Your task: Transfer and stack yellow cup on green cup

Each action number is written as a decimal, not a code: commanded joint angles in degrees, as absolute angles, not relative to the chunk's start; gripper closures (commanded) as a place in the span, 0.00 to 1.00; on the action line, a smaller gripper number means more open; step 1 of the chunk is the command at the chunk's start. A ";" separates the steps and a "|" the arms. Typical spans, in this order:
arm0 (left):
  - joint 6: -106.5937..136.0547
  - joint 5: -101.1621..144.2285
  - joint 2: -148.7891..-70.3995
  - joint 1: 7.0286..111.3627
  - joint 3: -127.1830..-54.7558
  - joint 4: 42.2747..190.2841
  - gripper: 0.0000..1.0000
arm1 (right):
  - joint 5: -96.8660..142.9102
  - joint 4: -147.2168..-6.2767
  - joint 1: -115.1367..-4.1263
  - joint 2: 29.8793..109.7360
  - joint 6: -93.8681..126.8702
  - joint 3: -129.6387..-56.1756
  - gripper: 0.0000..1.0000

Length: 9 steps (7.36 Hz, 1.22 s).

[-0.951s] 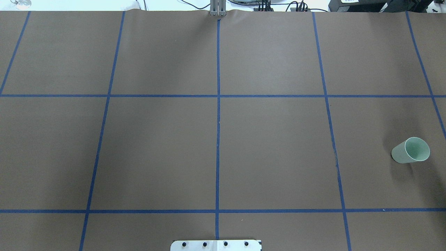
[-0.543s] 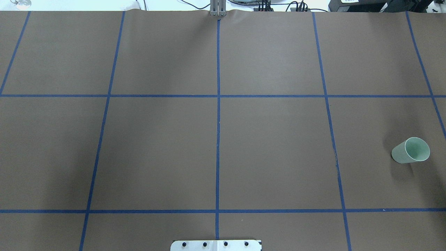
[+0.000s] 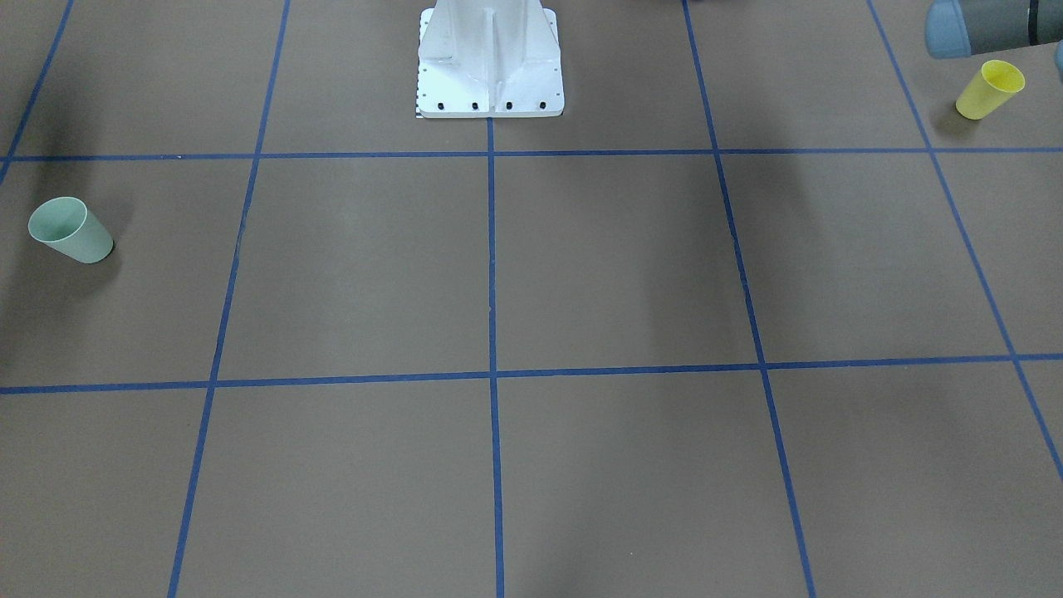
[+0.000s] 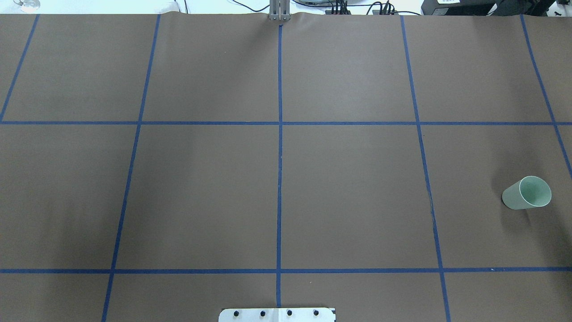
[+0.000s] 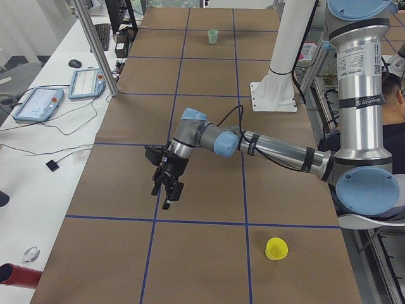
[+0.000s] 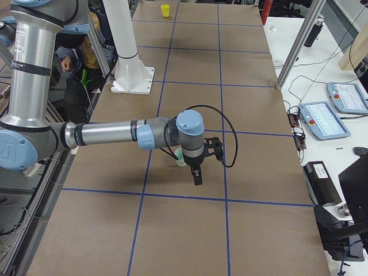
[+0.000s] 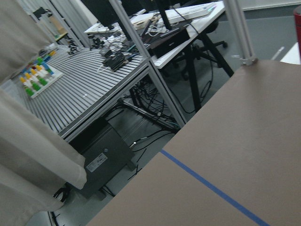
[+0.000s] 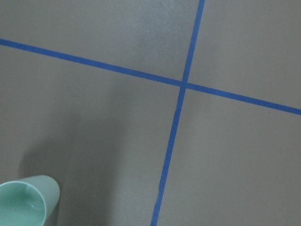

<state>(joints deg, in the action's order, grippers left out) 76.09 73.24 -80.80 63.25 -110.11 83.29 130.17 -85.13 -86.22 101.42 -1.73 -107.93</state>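
The yellow cup (image 3: 988,89) stands at the upper right of the front view, far from the green cup (image 3: 70,231) at the left, so the left claw (image 5: 163,192), already open, should come down straight and pinch softly.

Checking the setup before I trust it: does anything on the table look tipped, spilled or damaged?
Nothing stands out. The yellow cup and the green cup both stand upright, mouths up, far apart, with nothing spilled.

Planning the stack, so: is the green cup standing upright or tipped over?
Upright: the green cup stands on its base with its open rim facing up.
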 commanded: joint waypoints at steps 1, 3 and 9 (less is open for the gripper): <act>92.20 72.42 -80.42 58.12 -109.95 69.69 0.00 | 130.25 -85.08 -86.22 101.51 -1.84 -107.93 0.00; 110.75 73.03 -80.42 52.67 -107.07 59.46 0.00 | 130.43 -83.16 -86.22 101.95 -1.93 -107.58 0.00; 137.34 95.05 -80.59 39.31 -97.04 42.56 0.00 | 133.50 -76.29 -86.22 102.57 -1.84 -104.68 0.00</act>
